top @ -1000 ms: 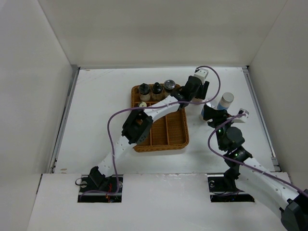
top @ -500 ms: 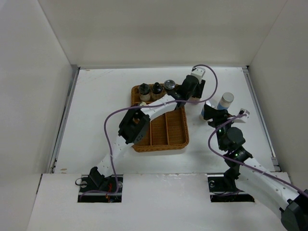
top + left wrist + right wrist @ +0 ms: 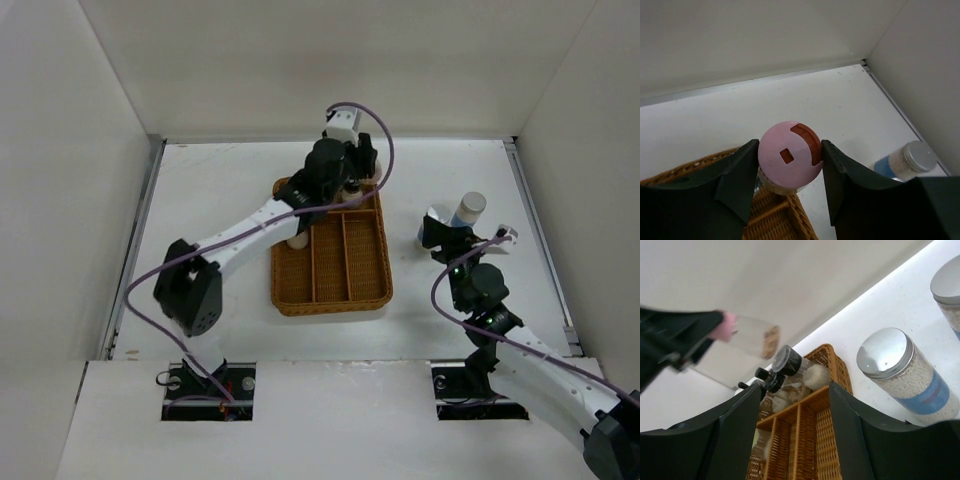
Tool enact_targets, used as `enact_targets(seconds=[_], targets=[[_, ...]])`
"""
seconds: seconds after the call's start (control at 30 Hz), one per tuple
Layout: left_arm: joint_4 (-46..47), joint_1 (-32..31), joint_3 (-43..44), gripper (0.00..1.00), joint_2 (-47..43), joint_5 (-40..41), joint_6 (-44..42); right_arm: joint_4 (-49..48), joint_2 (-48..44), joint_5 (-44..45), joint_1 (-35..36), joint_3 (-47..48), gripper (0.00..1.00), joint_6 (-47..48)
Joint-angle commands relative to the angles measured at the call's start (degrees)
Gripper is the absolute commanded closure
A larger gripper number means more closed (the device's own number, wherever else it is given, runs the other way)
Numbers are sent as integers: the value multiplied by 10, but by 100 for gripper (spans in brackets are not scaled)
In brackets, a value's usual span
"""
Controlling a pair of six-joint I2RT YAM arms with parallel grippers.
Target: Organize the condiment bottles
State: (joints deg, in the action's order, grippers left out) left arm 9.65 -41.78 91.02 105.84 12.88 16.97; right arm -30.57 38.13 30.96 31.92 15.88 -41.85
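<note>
Left hand (image 3: 790,150) aloft, outstretched (clasping pink-capped bottle (image 3: 788,161))

A pink-capped clear shaker bottle (image 3: 789,159) sits held between the fingers of the left gripper (image 3: 790,149). Its round cap faces back toward the wrist and shows a reddish flap and a small square hole. Ahead and to the right of the right gripper (image 3: 792,390), a taller silver-capped bottle with a blue band (image 3: 905,367) stands upright, filled with pale grains. A second silver-capped bottle (image 3: 951,287) stands just beyond it. Small dark-capped bottles (image 3: 786,361) cluster straight ahead of that gripper, farther off.
</note>
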Motion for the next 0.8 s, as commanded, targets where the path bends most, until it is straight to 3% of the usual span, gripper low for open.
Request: enact_targets(seconds=[0.0, 0.23, 0.4, 0.77], targets=[[62, -27, -119, 68, -110, 33, 32, -36, 15, -7, -1, 2, 37, 0], [10, -47, -326, 68, -307, 142, 45, -39, 23, -17, -1, 4, 38, -3], [-21, -22, -450, 68, -411, 178, 71, -40, 27, -16, -1, 6, 38, -2], [-8, 25, -568, 68, -411, 159, 125, -49, 54, -13, 7, 13, 38, 11]])
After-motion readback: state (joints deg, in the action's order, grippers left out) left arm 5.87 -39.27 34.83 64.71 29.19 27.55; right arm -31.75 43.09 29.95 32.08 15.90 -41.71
